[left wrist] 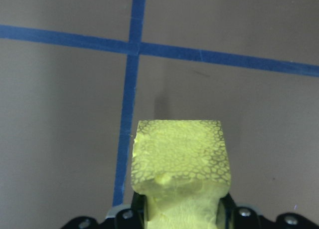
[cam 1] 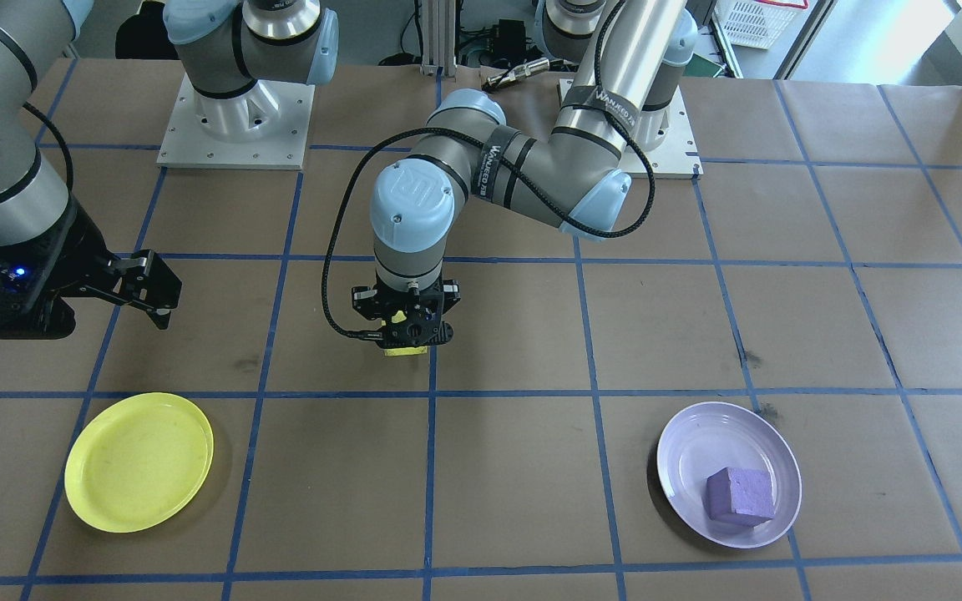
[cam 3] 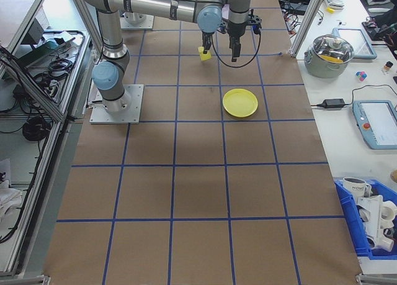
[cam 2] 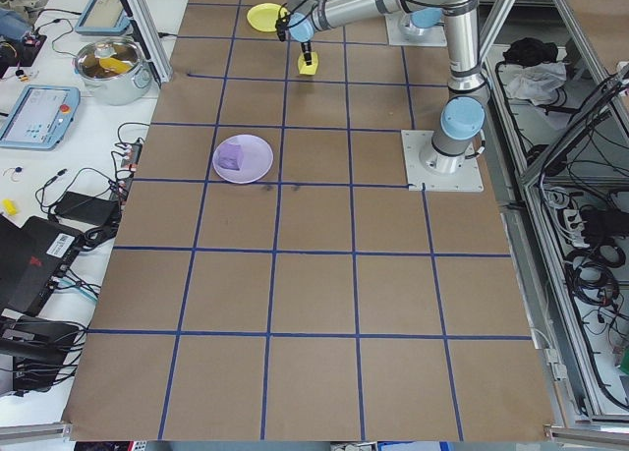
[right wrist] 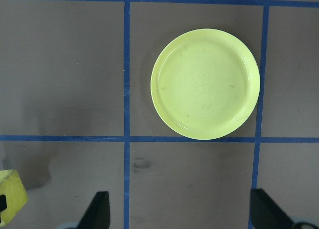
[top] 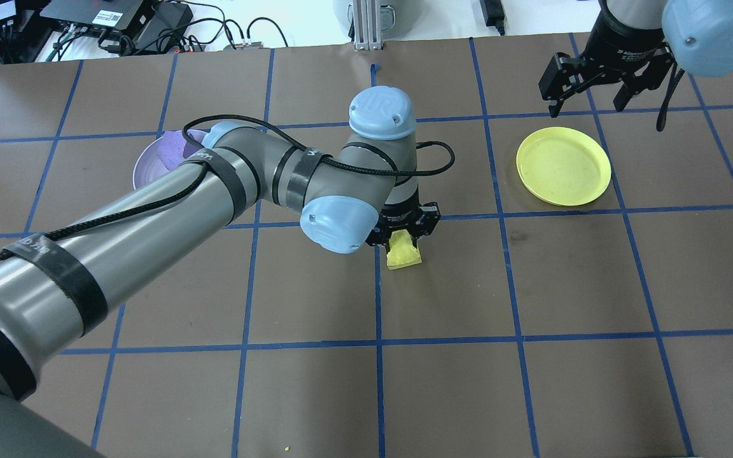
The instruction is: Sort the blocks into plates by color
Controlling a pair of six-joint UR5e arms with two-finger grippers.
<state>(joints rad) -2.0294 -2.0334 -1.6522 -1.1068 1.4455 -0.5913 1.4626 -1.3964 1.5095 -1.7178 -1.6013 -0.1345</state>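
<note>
My left gripper [cam 1: 404, 334] is shut on the yellow block [top: 403, 251] near the table's middle, beside a blue tape line. In the left wrist view the yellow block [left wrist: 179, 164] sits squeezed between the two fingers, and a faint shadow lies apart from it on the paper. The yellow plate [top: 564, 166] lies empty on the right side. My right gripper [top: 588, 105] hangs open just beyond it, and the right wrist view looks down on the yellow plate [right wrist: 205, 84]. The purple block [cam 1: 740, 496] rests inside the lavender plate [cam 1: 698, 442], partly hidden by my left arm from overhead.
Brown paper with a blue tape grid covers the table [cam 1: 514, 501]. Both arm bases [cam 1: 235, 125] stand at the robot's edge. Off the table's side opposite the arm bases there are cables and a metal pot [cam 2: 113, 63].
</note>
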